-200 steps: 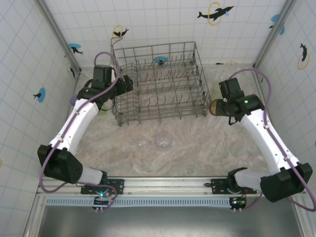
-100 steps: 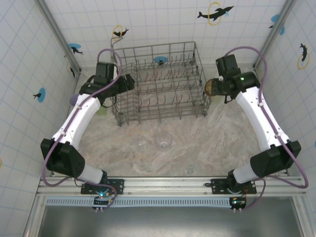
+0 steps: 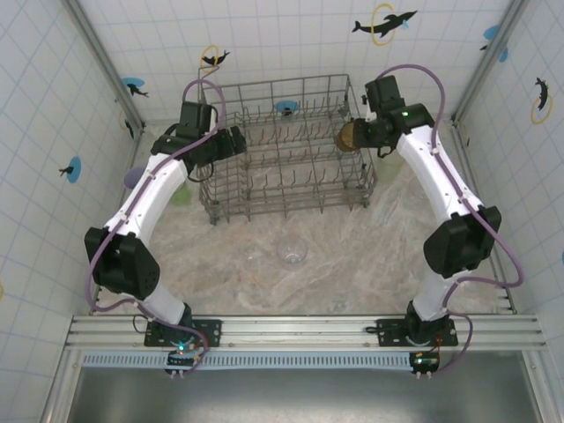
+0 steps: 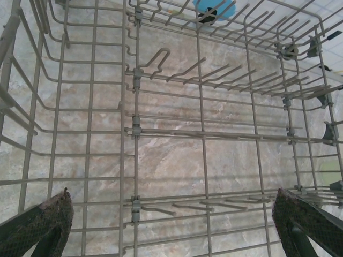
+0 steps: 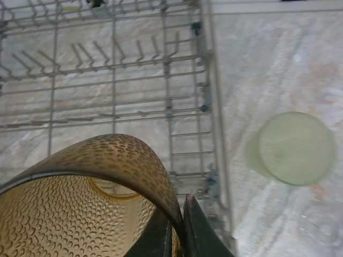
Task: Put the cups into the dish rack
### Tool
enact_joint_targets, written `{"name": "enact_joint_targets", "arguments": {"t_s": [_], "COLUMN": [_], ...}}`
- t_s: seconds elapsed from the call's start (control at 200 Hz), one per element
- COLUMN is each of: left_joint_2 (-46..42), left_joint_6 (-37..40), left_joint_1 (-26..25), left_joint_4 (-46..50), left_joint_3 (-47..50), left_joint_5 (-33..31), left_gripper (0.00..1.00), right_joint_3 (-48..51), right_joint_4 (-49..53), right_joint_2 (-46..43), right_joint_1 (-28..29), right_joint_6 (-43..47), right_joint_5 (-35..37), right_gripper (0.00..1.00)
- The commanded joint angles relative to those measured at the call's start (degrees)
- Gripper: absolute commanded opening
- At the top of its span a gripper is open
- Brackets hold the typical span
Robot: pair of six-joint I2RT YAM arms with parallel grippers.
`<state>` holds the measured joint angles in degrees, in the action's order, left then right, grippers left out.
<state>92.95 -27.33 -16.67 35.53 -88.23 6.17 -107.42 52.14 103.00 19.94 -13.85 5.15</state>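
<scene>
Right gripper (image 5: 177, 227) is clamped on the rim of the amber cup (image 3: 346, 135), holding it above the 2 o'clock edge of the dish rack (image 3: 282, 207). Left gripper (image 3: 236, 144) hangs with its fingers spread wide over the rack's 10 o'clock side. One clear cup (image 3: 292, 252) stands at the rack's 6 o'clock, and a pale green cup (image 5: 293, 148) sits just outside its 3 o'clock wall.

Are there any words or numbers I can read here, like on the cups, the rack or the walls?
No words or numbers can be read anywhere.
The dolphin pictures on the walls have no letters.
The rack, the amber cup and the green cup carry no print or label.
</scene>
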Motion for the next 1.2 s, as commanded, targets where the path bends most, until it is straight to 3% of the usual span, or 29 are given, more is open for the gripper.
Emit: {"name": "enact_joint_targets", "arguments": {"t_s": [0.0, 0.295, 0.726, 0.951, 1.196], "left_joint_2": [1.9, 3.3, 6.9, 9.6, 6.1], "left_joint_6": [-1.2, -4.0, -9.2, -16.7, -29.2], "left_joint_1": [0.3, 0.3, 0.3, 0.4, 0.3], "left_joint_4": [-1.0, -3.4, -10.6, -19.0, -35.4], "left_joint_3": [-1.5, -4.8, -8.8, -7.5, 2.2], "left_joint_5": [3.8, 8.2, 15.9, 24.0, 28.8], "left_gripper": [0.98, 0.98, 0.98, 0.98, 0.98], "right_joint_3": [-1.6, 6.6, 24.3, 31.5, 33.9], "right_joint_4": [-5.6, -21.8, -61.6, -82.3, -93.4], "right_joint_2": [2.1, 1.4, 1.0, 2.0, 3.9], "right_joint_1": [1.2, 1.6, 0.3, 0.3, 0.6], "right_joint_6": [0.2, -4.7, -24.2, -34.3, -42.4], "right_joint_5": [-7.0, -20.0, -41.4, -46.4, -46.9], "right_gripper": [0.00, 0.00, 0.00, 0.00, 0.00]}}
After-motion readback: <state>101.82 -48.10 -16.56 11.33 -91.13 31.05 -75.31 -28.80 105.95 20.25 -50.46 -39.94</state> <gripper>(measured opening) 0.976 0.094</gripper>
